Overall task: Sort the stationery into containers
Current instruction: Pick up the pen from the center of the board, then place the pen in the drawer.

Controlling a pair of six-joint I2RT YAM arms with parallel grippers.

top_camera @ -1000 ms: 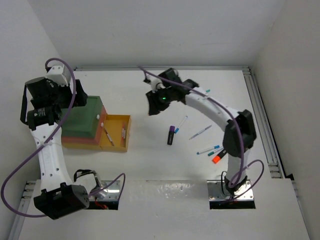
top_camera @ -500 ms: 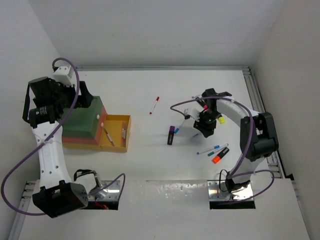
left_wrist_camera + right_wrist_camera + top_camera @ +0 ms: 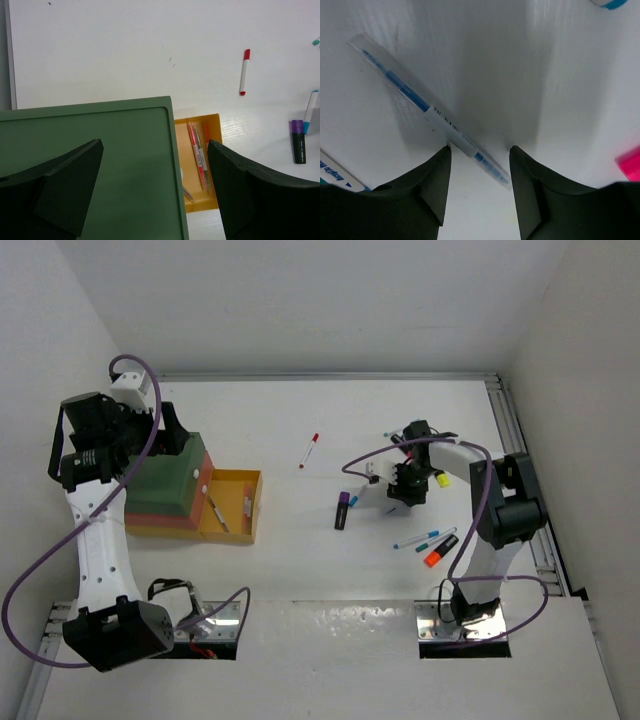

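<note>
1. I see the right gripper (image 3: 480, 148) well right of the yellow tray (image 3: 240, 478), jaws apart, straddling a blue pen (image 3: 415, 97).
2. Left gripper (image 3: 155, 143) gapes wide over the green tray (image 3: 125, 165), just left of the yellow one.

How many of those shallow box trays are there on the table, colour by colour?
Dark green tray, on top: 1
Red-orange tray, its edge showing beneath the green one: 1
Yellow tray, with thin pens lying in it: 1
Total: 3 trays
</note>
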